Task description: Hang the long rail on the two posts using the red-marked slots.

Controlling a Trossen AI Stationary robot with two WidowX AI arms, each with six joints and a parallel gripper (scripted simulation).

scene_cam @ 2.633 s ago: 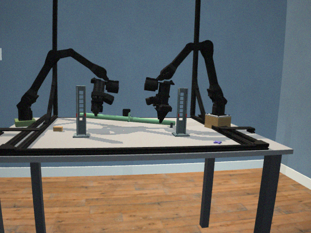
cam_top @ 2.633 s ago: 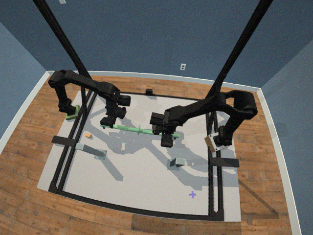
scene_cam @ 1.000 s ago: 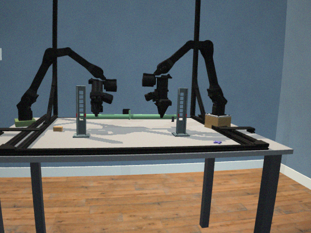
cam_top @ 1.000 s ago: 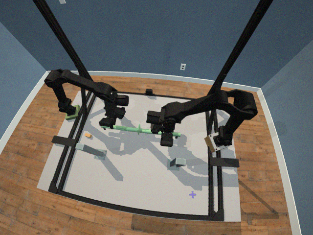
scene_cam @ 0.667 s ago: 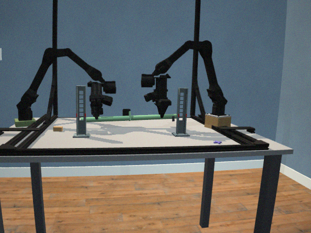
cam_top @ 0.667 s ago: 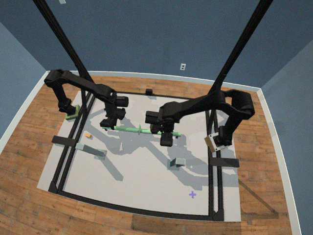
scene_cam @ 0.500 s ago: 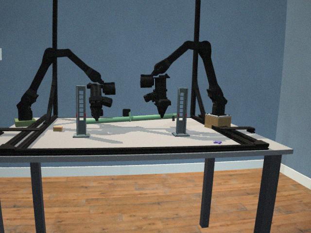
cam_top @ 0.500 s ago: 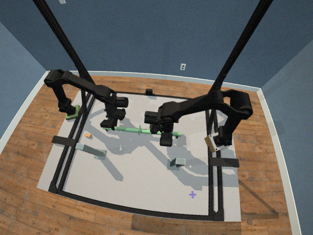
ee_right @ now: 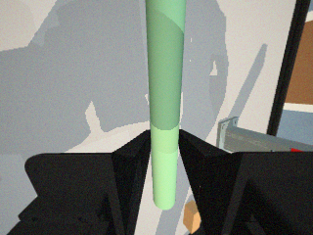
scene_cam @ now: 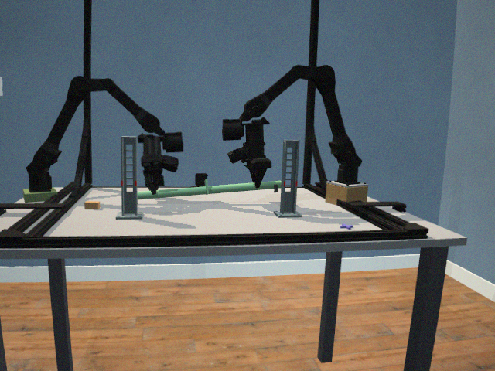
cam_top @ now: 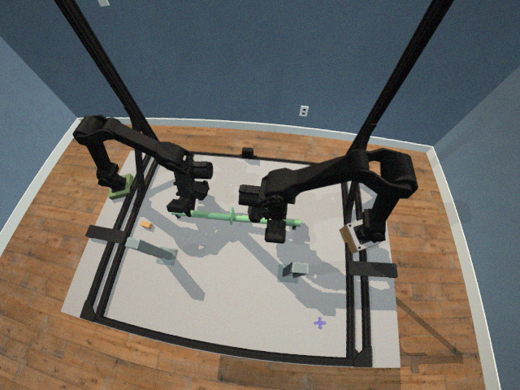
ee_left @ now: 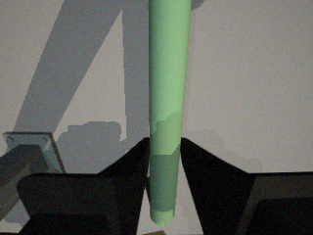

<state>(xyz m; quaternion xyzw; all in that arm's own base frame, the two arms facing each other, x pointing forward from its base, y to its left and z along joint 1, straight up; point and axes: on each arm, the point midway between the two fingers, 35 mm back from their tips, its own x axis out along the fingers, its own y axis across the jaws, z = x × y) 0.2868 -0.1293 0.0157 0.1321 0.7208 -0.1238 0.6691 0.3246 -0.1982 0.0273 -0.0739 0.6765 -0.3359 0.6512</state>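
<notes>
The long rail [cam_top: 210,215] [scene_cam: 236,187] [ee_left: 168,73] [ee_right: 166,73] is clamped near both ends and is not yet hung. The left gripper [cam_top: 275,228] [scene_cam: 257,185] [ee_left: 164,142] is closed on it, and the right gripper [cam_top: 181,210] [scene_cam: 152,192] [ee_right: 163,133] grips it likewise, toward 9 o'clock in the top view. From the rail's middle in that view, the left post [cam_top: 299,268] [scene_cam: 288,203] [ee_left: 20,166] stands at about 4 o'clock and the right post [cam_top: 153,248] [scene_cam: 128,205] [ee_right: 264,139] at about 8 o'clock. In the exterior view the rail slopes, its end at the right gripper lower; whether that end clears the desk [cam_top: 210,310] [scene_cam: 223,229] cannot be told. Principal hazard: unequal lift heights. If this slope persists, one hook can enter a slot above or below its red mark [scene_cam: 135,183] [ee_right: 295,150], giving an unlevel hang. Uneven arm travel can also twist the rail within the fingers and turn a hook [cam_top: 293,227] [scene_cam: 275,188] off line. A low approach can strike and tip a post. Premature opening of either gripper can drop that end. Level the rail before advancing; release only after both hooks seat.
</notes>
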